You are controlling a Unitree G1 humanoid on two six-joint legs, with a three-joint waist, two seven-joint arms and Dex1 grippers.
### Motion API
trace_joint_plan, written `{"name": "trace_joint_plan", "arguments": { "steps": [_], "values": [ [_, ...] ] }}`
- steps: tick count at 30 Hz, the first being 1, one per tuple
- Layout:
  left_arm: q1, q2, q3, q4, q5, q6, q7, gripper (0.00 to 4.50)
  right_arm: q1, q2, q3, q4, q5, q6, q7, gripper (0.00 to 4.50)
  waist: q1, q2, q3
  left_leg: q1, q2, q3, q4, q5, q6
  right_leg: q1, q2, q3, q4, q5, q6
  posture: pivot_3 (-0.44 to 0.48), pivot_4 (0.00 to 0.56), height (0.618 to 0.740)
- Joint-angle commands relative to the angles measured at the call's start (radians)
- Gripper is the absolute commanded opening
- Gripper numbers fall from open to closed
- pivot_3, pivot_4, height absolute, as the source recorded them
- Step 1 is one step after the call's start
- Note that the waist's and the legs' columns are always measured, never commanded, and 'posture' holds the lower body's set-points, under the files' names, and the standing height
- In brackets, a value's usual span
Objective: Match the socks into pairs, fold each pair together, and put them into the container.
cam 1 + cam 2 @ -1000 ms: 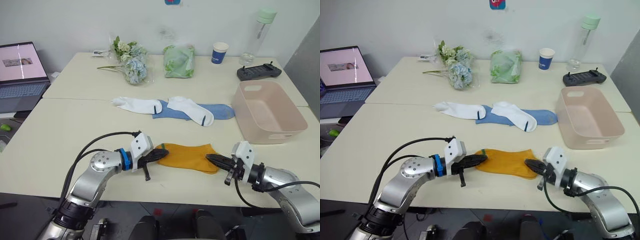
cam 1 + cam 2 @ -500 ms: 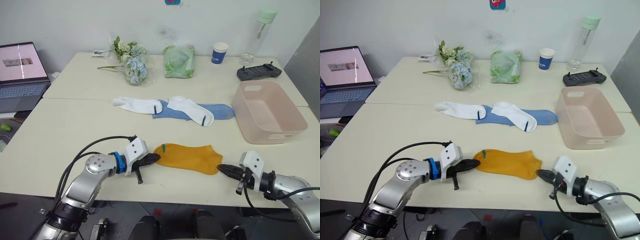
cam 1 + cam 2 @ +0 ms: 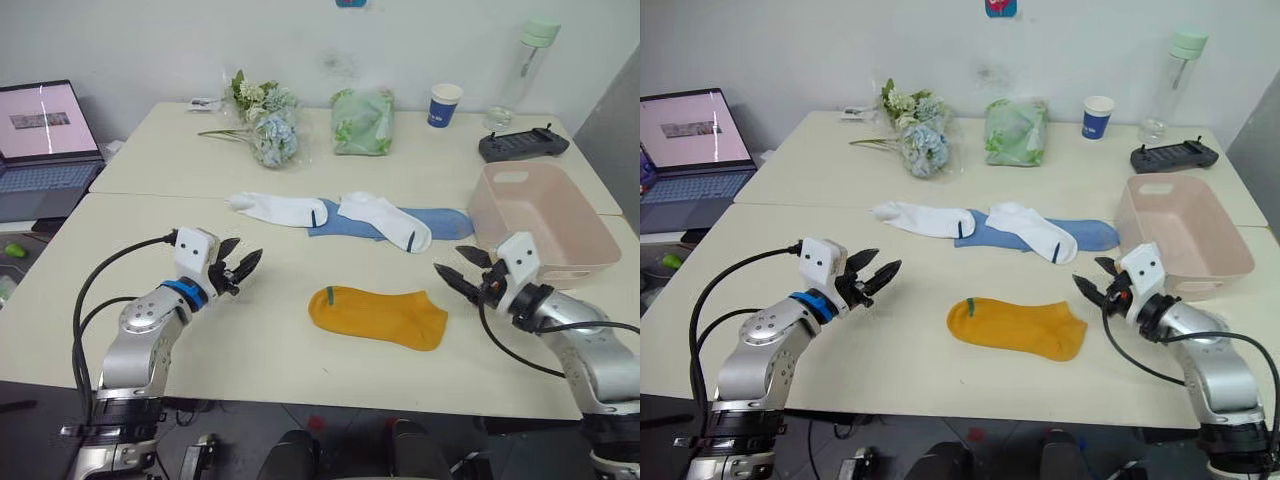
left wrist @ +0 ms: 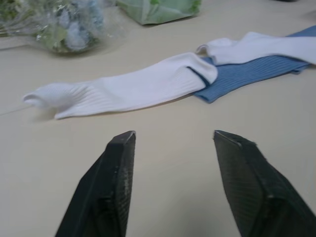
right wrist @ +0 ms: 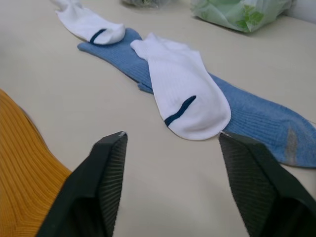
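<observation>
The setting is an office or lab workroom. Two plain cream tables (image 3: 400,170) stand pushed together against a bare white wall (image 3: 150,40). An open laptop (image 3: 45,140) sits on a side surface at the left. A black handheld controller (image 3: 523,144), a paper cup (image 3: 442,105) and a water bottle (image 3: 520,70) stand at the far edge.

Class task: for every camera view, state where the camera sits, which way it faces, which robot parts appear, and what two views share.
Eye views: on the head, looking forward and down; both arms show, on either side of the yellow sock.
Left wrist: looks along the open left tool at a white sock.
Right wrist: looks along the open right tool at another white sock.
Both wrist views share the blue sock.
</observation>
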Motion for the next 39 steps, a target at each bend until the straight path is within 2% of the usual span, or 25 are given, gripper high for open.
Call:
{"name": "trace_joint_plan", "arguments": {
  "steps": [1, 2, 3, 26, 33, 36, 39],
  "values": [
    [0.042, -0.019, 0.012, -0.015, 0.014, -0.045, 0.024, 4.05, -0.003, 0.016, -0.003, 0.032, -0.023, -0.058, -0.004, 4.47, -0.001, 0.000, 0.000, 0.000, 0.000, 0.000, 0.000, 0.000, 0.000, 0.000, 0.000, 0.000, 0.000, 0.000, 0.000, 0.000, 0.150, 0.740],
    [0.050, -0.020, 0.008, -0.021, 0.013, -0.043, 0.021, 4.38, -0.007, 0.020, -0.007, 0.037, -0.028, -0.062, -0.010, 4.50, -0.001, 0.000, 0.000, 0.000, 0.000, 0.000, 0.000, 0.000, 0.000, 0.000, 0.000, 0.000, 0.001, 0.000, 0.000, 0.000, 0.150, 0.740],
    [0.052, -0.022, 0.008, -0.024, 0.012, -0.041, 0.022, 4.45, -0.012, 0.022, -0.011, 0.040, -0.029, -0.062, -0.011, 4.50, -0.002, 0.000, 0.000, 0.000, 0.000, 0.000, 0.000, 0.000, 0.000, 0.000, 0.000, 0.000, 0.001, 0.000, 0.000, 0.000, 0.150, 0.740],
    [0.034, -0.008, -0.001, -0.025, 0.019, -0.043, -0.005, 4.45, -0.010, 0.003, -0.004, 0.011, -0.044, -0.051, 0.022, 4.50, -0.003, 0.000, 0.000, 0.001, 0.000, 0.000, 0.000, 0.000, 0.000, 0.000, 0.000, 0.000, 0.002, 0.000, 0.000, 0.000, 0.150, 0.740],
    [0.058, 0.062, -0.045, -0.252, -0.120, 0.121, -0.162, 4.45, 0.068, -0.105, -0.023, -0.111, 0.064, 0.157, 0.126, 4.50, -0.002, 0.000, 0.000, 0.000, 0.001, 0.000, 0.000, 0.000, 0.000, 0.000, 0.000, 0.000, 0.001, 0.000, 0.000, 0.000, 0.150, 0.740],
    [0.078, 0.144, -0.077, -0.361, -0.198, 0.220, -0.270, 4.45, 0.123, -0.154, -0.049, -0.160, 0.147, 0.289, 0.166, 4.50, -0.002, 0.000, 0.000, 0.000, 0.001, 0.000, 0.000, 0.000, 0.000, 0.000, 0.000, 0.000, 0.001, 0.000, 0.000, 0.000, 0.150, 0.740],
    [0.073, 0.190, -0.098, -0.393, -0.214, 0.248, -0.308, 4.45, 0.140, -0.184, -0.035, -0.183, 0.168, 0.396, 0.146, 4.50, -0.003, 0.001, 0.000, 0.001, 0.001, 0.000, 0.000, 0.000, 0.000, 0.001, 0.000, 0.000, 0.001, 0.000, 0.000, 0.000, 0.150, 0.740]
  ]
}}
